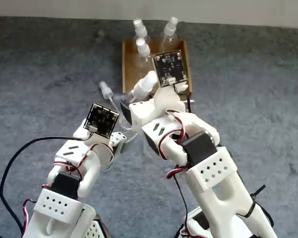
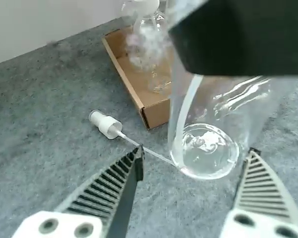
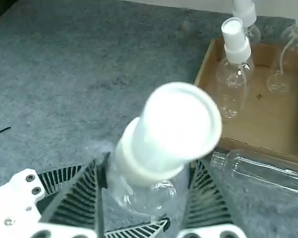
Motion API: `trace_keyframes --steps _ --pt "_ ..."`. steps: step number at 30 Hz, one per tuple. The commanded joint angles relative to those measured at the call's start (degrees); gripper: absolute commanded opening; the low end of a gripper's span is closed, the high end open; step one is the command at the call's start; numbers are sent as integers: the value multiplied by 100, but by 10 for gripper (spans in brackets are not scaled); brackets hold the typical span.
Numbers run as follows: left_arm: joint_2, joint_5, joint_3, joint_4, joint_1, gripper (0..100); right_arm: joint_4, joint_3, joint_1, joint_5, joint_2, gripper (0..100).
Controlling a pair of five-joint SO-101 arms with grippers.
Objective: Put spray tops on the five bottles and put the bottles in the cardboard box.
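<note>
One capped spray bottle (image 3: 164, 129) sat clamped in the right end effector (image 3: 149, 163), tilted, cap uppermost, base toward the left end effector (image 2: 196, 151), which stood wide about it. Cardboard box (image 3: 268, 121) lay just beyond. Loose spray top (image 2: 105, 124) lay on the worktop (image 2: 49, 99), nearer the left arm.

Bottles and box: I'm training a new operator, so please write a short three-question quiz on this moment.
1. True or false: the loose spray top lies inside the cardboard box.
2. How many bottles stand in the box? A) one B) three C) five
3. Fill in: the right gripper is shut on a ___ that has its top on.

Key: 1 false, it lies on the carpet beside the box. 2 B. 3 bottle.
</note>
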Motion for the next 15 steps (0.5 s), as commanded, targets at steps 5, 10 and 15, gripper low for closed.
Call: trace_keyframes --steps 5,10,15 --pt "-57 -35 -110 -176 -145 233 -936 -145 602 519 154 4" --pt "-48 -53 -110 -202 -347 171 -1402 -673 1051 642 1613 4" --pt "-4 114 4 -475 -778 171 -1411 -1930 1059 633 3046 4"
